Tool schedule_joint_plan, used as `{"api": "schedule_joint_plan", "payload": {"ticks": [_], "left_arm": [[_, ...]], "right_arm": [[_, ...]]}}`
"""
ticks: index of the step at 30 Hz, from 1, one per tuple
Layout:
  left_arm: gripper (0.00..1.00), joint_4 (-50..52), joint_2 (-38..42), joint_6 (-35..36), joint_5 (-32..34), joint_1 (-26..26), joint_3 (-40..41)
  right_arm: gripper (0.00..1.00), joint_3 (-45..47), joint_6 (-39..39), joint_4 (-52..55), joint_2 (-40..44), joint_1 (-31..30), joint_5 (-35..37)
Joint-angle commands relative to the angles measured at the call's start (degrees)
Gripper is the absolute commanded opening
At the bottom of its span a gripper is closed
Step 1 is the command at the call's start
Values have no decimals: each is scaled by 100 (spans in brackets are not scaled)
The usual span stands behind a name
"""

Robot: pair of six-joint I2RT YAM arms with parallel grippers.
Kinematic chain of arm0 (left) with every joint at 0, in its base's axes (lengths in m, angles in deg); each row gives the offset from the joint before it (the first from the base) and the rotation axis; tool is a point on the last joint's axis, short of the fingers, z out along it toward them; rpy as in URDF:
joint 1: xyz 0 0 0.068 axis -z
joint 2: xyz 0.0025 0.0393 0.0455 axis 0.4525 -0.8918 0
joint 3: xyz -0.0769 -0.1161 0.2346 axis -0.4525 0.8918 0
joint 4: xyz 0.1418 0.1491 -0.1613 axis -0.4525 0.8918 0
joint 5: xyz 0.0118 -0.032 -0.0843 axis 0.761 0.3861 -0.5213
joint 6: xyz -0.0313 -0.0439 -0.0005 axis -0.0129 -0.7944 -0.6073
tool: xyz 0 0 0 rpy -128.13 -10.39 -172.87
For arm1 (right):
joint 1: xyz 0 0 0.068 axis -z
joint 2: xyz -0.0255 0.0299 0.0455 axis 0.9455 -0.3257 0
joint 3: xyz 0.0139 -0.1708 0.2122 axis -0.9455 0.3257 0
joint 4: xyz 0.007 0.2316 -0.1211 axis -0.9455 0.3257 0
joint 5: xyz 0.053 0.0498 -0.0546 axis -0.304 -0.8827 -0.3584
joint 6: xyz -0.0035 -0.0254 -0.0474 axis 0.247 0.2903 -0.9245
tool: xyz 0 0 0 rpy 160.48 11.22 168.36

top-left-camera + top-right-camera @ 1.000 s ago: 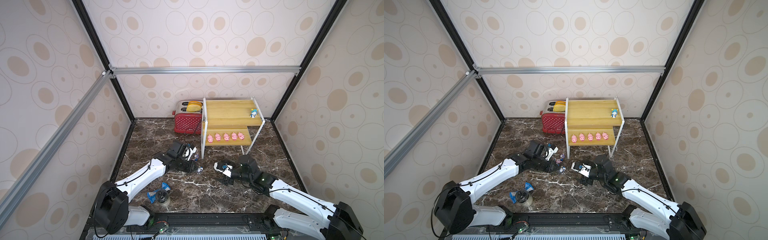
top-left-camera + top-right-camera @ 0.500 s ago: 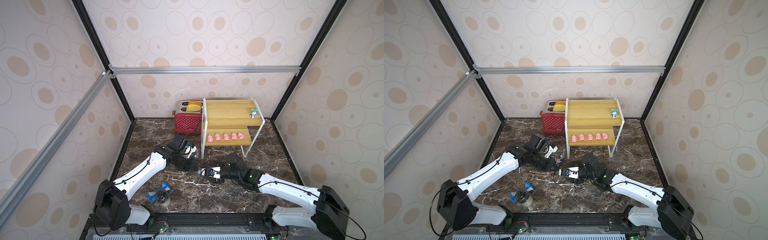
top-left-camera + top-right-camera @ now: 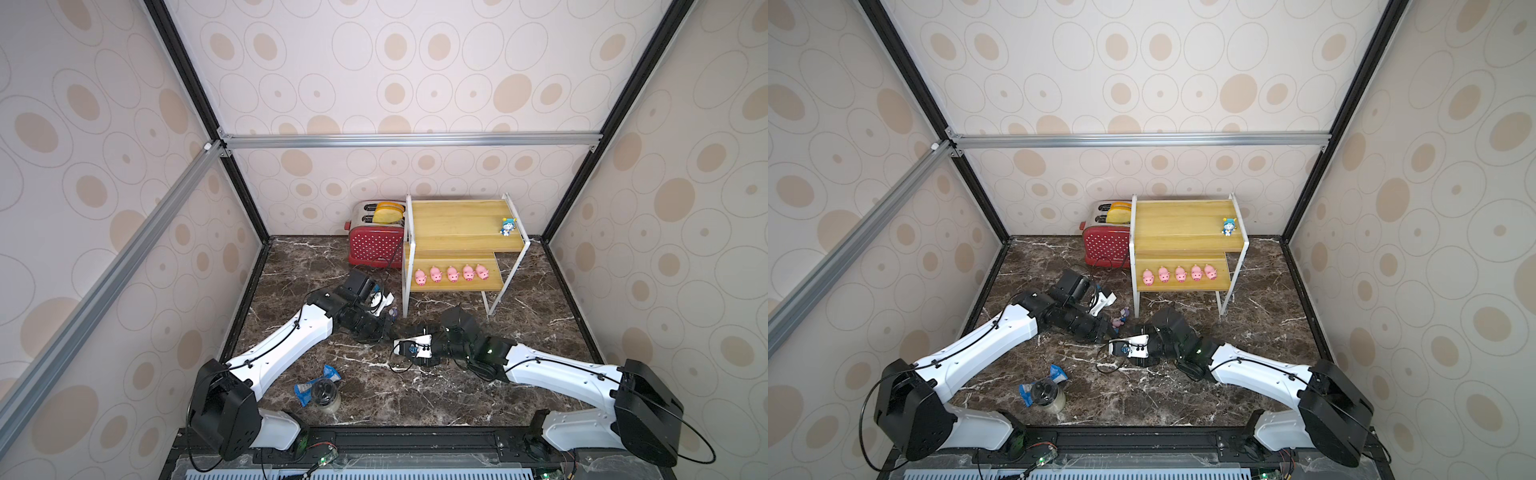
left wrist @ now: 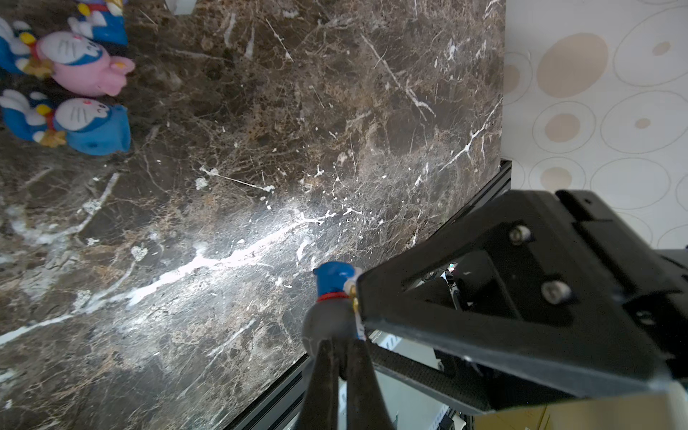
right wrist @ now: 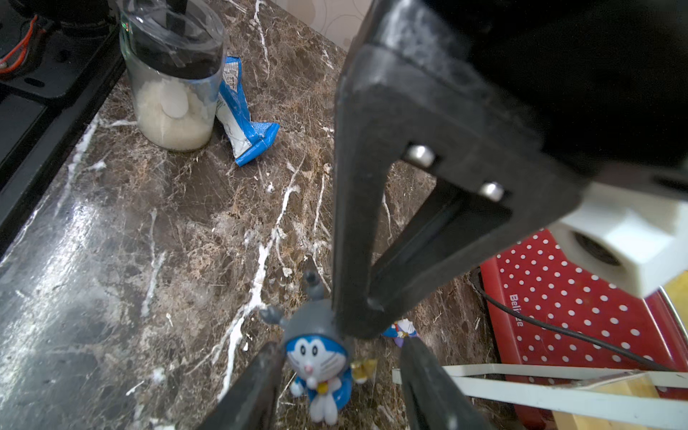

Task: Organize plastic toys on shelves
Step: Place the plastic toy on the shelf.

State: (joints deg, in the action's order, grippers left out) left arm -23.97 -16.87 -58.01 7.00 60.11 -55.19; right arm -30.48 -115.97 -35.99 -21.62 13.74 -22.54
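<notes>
A glossy plastic figurine [image 5: 316,357] sits between the right claw's [image 5: 340,350] matt black fingers [image 5: 257,379]; beneath it the marble-look tabletop [image 5: 149,231] is polished.

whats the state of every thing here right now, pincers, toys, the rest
left pincer, shut on the grey-hat figurine
right pincer, open around that figurine
pink pigs, five in a row on the lower shelf
blue figurine, upright on the upper shelf
three figurines, on the table, unshelved
toaster, yellow slice in each slot
jar, upright, lid on
wrapper, crumpled beside the jar
</notes>
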Motion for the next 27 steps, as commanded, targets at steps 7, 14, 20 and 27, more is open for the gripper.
{"api": "schedule_joint_plan", "payload": {"ticks": [7, 14, 20, 27], "left_arm": [[0, -75, -78, -76, -161, 36, -278], [0, -85, -136, -98, -224, 36, -289], [0, -92, -138, -98, -232, 36, -276], [0, -125, -79, -54, -247, 38, -270]], "right_arm": [[53, -216, -117, 161, -105, -63, 50], [59, -135, -319, 151, -99, -102, 281], [52, -187, -367, 242, -116, -104, 260], [40, -254, -299, 372, -145, -103, 279]]}}
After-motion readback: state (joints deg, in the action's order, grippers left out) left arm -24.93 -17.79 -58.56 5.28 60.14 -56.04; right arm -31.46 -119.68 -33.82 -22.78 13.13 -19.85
